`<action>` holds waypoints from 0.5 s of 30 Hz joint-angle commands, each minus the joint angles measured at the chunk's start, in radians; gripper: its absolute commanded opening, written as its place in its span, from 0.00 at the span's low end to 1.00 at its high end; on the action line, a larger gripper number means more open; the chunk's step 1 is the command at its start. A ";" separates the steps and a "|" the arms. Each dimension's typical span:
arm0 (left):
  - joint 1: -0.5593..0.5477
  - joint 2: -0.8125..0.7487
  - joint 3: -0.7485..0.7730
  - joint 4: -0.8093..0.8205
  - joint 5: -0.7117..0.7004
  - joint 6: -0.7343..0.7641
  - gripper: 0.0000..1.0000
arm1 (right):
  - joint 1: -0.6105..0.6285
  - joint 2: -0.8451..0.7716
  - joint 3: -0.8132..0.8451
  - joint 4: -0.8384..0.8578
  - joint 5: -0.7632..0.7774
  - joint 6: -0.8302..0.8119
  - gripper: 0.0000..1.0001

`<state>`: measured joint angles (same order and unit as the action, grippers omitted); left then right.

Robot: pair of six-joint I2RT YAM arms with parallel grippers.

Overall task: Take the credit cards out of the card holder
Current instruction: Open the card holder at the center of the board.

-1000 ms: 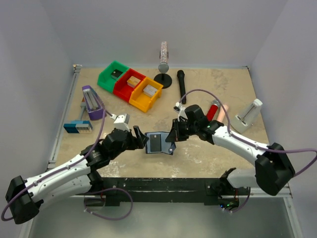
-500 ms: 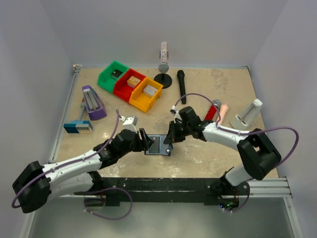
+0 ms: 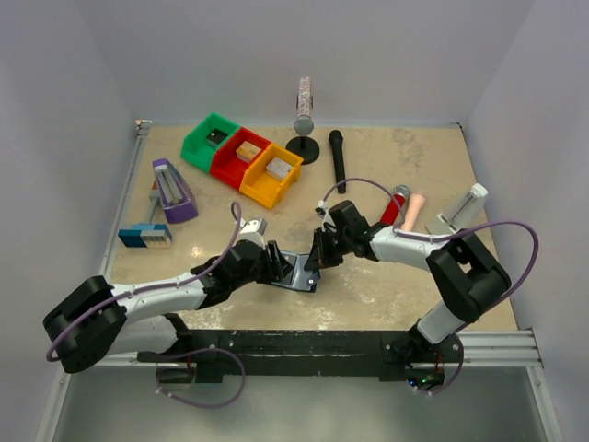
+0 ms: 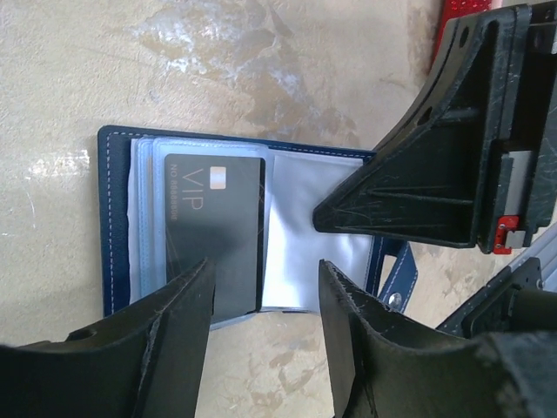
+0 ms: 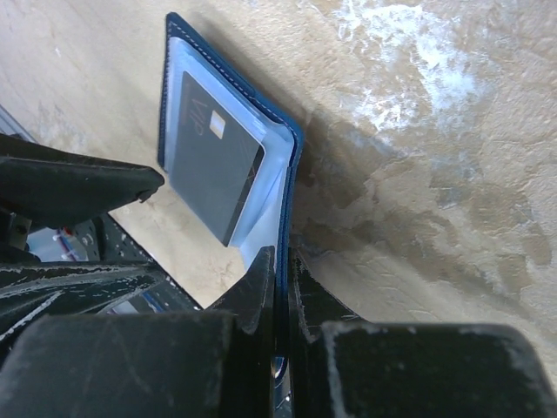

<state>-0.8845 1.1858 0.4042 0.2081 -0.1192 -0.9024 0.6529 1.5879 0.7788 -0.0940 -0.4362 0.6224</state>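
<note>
Your left gripper (image 4: 265,335) holds its two matte black, scuffed fingers (image 4: 174,344) apart, straddling the near short end of the black credit card (image 4: 213,226). One finger overlaps a corner of the card. The other stands clear of the card's long edge, with glossy clear sleeve (image 4: 309,235) showing in the gap. The card is a thin, flat rectangle with rounded corners, pale "VIP" lettering and a small metallic chip. It sits tucked in that cloudy plastic pocket.

Your right gripper (image 5: 280,292) has its fingers pressed together on the thin, dark blue edge of the card holder (image 4: 116,218).

The card holder is a dark blue bifold with pale stitching along its rim and a small snap tab (image 4: 396,292) with a metal stud. It lies spread open between the two grippers on the mottled beige, stone-look table (image 4: 261,70), towards the near middle.
</note>
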 commanded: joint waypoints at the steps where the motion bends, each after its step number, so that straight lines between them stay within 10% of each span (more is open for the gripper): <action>1: 0.004 0.038 -0.024 0.079 -0.007 -0.012 0.54 | -0.007 0.012 -0.007 0.025 0.022 -0.003 0.00; 15: 0.004 0.070 -0.071 0.123 -0.020 -0.039 0.43 | -0.015 0.044 0.053 -0.069 0.060 -0.104 0.00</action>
<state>-0.8845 1.2476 0.3496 0.2764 -0.1215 -0.9257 0.6456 1.6176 0.7860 -0.1204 -0.4187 0.5831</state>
